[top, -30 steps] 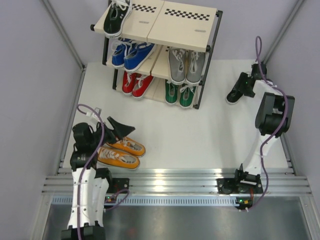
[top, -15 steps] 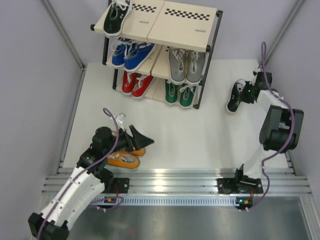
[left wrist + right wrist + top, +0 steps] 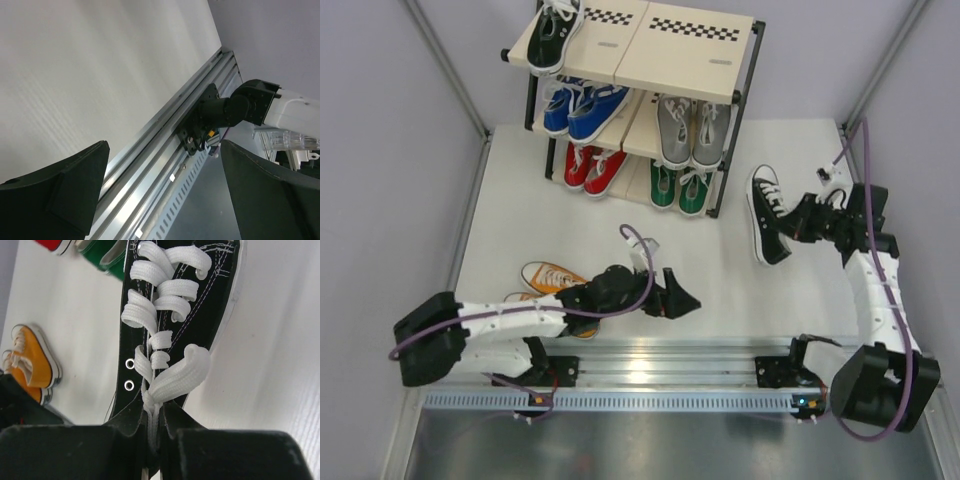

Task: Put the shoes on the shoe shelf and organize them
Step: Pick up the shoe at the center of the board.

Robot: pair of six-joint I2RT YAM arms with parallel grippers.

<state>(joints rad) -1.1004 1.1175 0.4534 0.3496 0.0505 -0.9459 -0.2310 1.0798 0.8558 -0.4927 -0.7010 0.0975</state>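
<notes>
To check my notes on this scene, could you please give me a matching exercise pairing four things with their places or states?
1. grey pair
2. green pair
3. orange pair
4. right gripper

A. on the table
B. shut on a black shoe
C. shelf, bottom tier
D. middle tier

Pairs: 1-D, 2-C, 3-A, 4-B.
</notes>
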